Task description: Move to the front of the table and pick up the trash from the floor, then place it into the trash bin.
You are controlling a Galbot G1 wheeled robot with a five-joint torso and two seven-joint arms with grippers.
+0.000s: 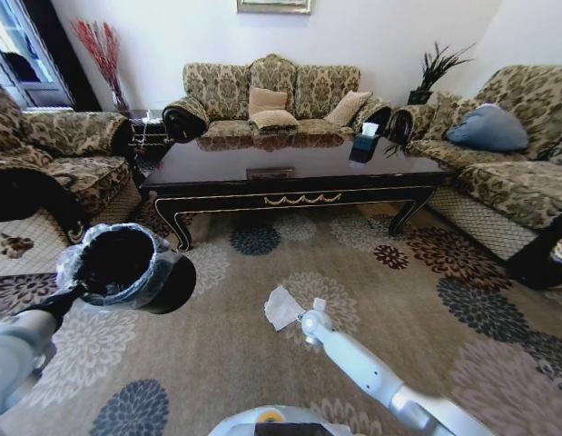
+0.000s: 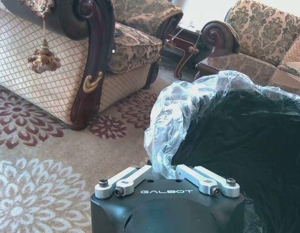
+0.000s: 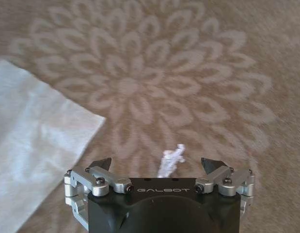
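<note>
Beige carpet (image 1: 235, 363) with big round flower medallions covers the sitting room, and on it, in front of the long dark coffee table (image 1: 290, 173), lies the trash: a crumpled white paper sheet (image 1: 282, 307) on the edge of a pale medallion. In the right wrist view the same paper (image 3: 33, 145) spreads flat on the carpet to one side of the right gripper (image 3: 157, 167), whose two dark fingertips (image 3: 102, 163) stand wide apart with bare carpet between them. A small white scrap (image 3: 172, 159) shows just ahead of the gripper body, between the fingers. From the head camera the right gripper (image 1: 315, 320) hangs low over the floor, just beside the paper; whether it touches it cannot be told.

Off to the robot's left, the trash bin (image 1: 126, 268) is held up off the carpet, tilted so its dark opening faces the camera, its crinkled clear liner folded over the rim. The left gripper (image 1: 64, 300) is closed on that rim, and the left wrist view shows its silver fingers (image 2: 135, 178) pinched together on the liner (image 2: 188, 111).

Patterned sofas (image 1: 271, 95) ring the table on three sides, and a dark tissue box (image 1: 364, 145) sits on the table top near its right end.
</note>
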